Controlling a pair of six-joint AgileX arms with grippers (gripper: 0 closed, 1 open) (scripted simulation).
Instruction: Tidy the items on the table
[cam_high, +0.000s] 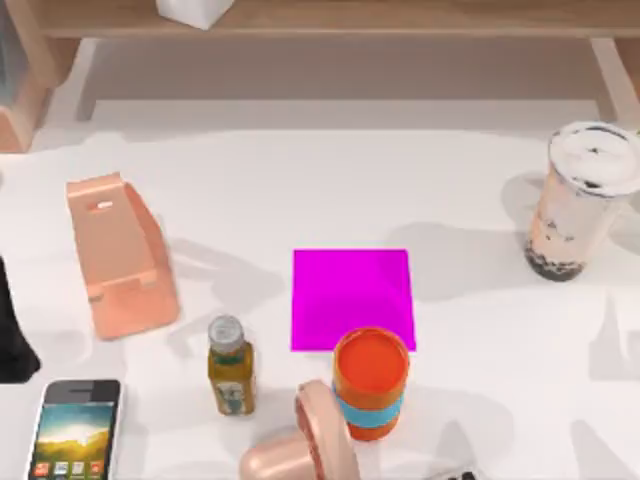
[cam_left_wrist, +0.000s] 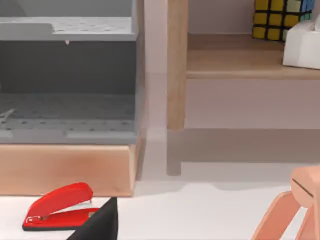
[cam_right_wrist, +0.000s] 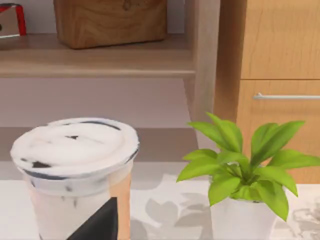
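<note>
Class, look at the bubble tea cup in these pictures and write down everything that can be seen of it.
The bubble tea cup is a clear, plastic-looking tumbler that narrows toward its base. It holds peach-coloured tea, with dark pearls settled at the bottom and a few specks higher up. A pale, whitish lid with dark marks closes its top. It stands upright on the white table at the right edge of the top view, touching nothing else. In the right wrist view a potted green plant stands close by.
</note>
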